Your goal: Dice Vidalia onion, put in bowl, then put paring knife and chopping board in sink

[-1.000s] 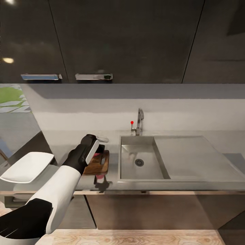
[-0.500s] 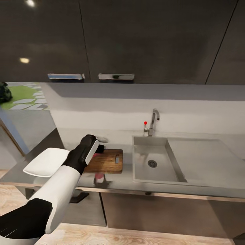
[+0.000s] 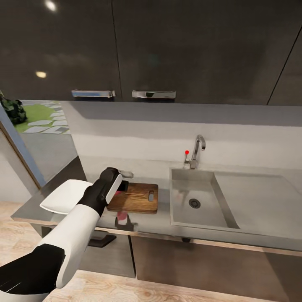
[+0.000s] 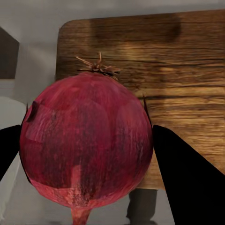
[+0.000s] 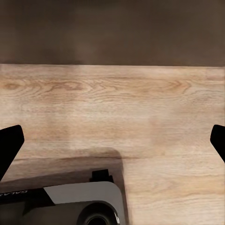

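Left pincer (image 4: 86, 154) grips onion (image 4: 86, 147) — no writing.

Soft, even light is falling on the countertop (image 3: 163, 224), while the cabinets (image 3: 167, 46) above it are staying dim, reflecting two round ceiling lamps. A shadow is lying under the cabinets. Renders are looking slightly soft.

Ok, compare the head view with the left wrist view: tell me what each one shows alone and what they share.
Head view alone: the white squarish bowl, the brushed-steel sink with its chrome tap, and the grey countertop.

Left wrist view alone: the dark red onion's dry root tuft and streaked skin, held between the left gripper's two black fingers.

Both: the brown wooden chopping board beneath the raised onion.
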Tool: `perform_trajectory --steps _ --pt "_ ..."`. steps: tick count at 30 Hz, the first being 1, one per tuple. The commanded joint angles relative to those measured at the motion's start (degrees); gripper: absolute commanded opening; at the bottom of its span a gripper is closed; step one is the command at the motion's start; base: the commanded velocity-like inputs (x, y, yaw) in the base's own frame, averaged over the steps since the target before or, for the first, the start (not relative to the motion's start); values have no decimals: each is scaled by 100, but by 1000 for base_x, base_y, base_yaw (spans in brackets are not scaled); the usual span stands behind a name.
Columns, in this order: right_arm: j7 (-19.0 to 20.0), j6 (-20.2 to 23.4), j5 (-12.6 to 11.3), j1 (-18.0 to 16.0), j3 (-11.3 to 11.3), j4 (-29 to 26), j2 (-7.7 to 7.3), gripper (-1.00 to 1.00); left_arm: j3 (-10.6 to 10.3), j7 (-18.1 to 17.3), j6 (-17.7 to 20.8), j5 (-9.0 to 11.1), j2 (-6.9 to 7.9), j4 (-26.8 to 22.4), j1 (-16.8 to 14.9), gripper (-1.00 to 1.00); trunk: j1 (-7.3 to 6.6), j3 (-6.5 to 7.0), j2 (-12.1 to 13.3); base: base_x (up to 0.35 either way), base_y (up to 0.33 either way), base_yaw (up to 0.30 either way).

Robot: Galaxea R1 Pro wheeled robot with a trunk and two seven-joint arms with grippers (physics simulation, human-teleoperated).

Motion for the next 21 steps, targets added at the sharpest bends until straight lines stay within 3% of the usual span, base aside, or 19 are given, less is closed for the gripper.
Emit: perform_trajectory --steps 1,15,21 --pt "-45 -6 -24 -2 48 -18 -5 100 -15 49 17 58 2 10 -6 -100 3 -15 -12 0 0 2" --pt "-49 -8 -3 -2 51 -18 -1 100 -23 49 10 48 -15 2 -5 -100 3 -49 -12 62 -62 0" --pt "-34 -129 -5 -2 53 -18 -115 100 -35 49 7 42 -32 25 -5 -100 3 -49 -12 3 -3 0"
